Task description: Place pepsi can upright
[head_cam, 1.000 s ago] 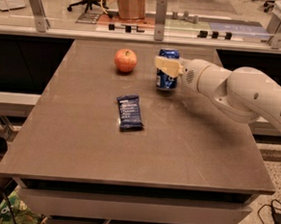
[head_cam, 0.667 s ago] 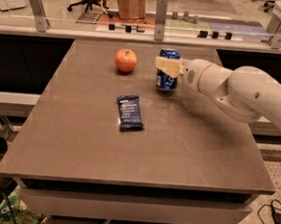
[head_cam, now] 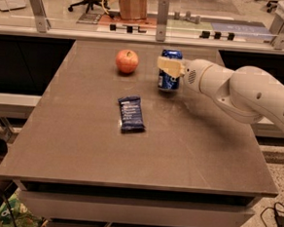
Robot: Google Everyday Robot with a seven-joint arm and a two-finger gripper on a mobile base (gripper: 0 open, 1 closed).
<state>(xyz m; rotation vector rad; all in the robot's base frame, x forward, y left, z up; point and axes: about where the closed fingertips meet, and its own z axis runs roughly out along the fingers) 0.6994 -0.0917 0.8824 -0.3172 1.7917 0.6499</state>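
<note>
Blue can (head_cam: pixel 169 82) stands just right of apple (head_cam: pixel 127 61), near it, not touching. Gripper (head_cam: pixel 169 64) sits at can's upper half, pale finger (head_cam: pixel 166 66) across front, releasing can.

Your risks:
- base may hang just above table (head_cam: pixel 80 155), cannot tell; release then drops can and it topples
- fingers dragging on pull-back tip can toward apple
- toppled can rolls to far edge behind apple

Can's long axis vertical, top end up. Packet (head_cam: pixel 131 113) lies nearer than apple, out of path.

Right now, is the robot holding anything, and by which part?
No, the gripper is opening around the pepsi can, above the middle; the can stands upright on the table.
</note>
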